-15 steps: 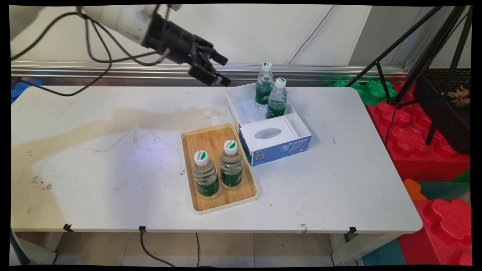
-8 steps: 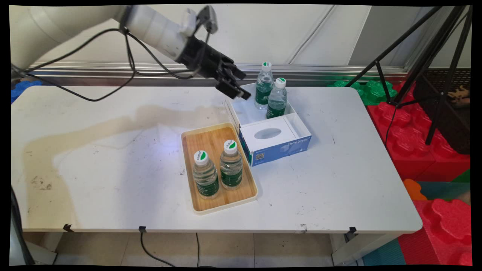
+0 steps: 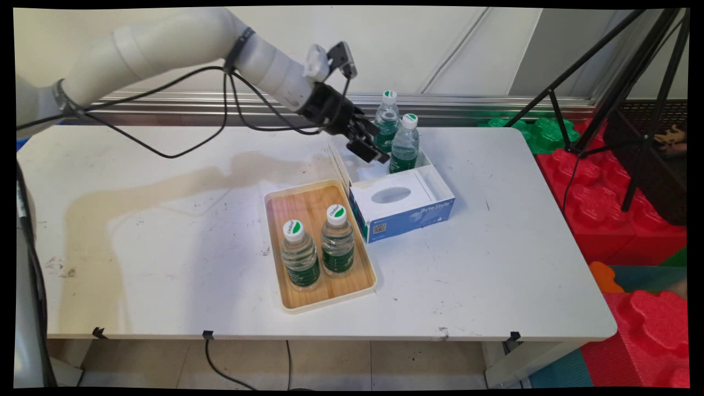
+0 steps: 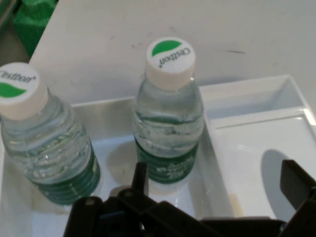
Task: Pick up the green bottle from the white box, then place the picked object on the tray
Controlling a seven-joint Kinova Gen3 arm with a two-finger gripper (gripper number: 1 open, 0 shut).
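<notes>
1. My gripper (image 3: 373,151) hangs just above centre in the main view, over the open rear compartment of a white box (image 3: 437,184), and its fingers stand apart with nothing between them.

2. In my hand view one finger (image 4: 139,178) rises at the bottom centre and the other (image 4: 297,183) at the right edge — a wide gap lies between them.

3. Nearest to me is a water bottle (image 4: 169,116) with a white cap and green label, upright in that compartment, in the middle of the hand view.

4. A second bottle (image 4: 43,143) of the same kind stands just beside it at the left of the hand view. I touch neither.

5. In the main view the pair shows as the nearer bottle (image 3: 405,144) and the farther one (image 3: 386,116), right of my fingers.

6. The box's front part holds a blue tissue box (image 3: 404,212) with an oval slot on top.

7. Lower in the main view, just left of the tissue box, a wooden tray (image 3: 308,201) lies on the white table (image 3: 495,264).

8. Two more bottles stand upright on the tray — one at the left (image 3: 300,256), one at the right (image 3: 337,241), side by side.

9. At the right edge, red foam blocks (image 3: 605,220) and a black tripod (image 3: 632,82) stand beyond the table.
</notes>
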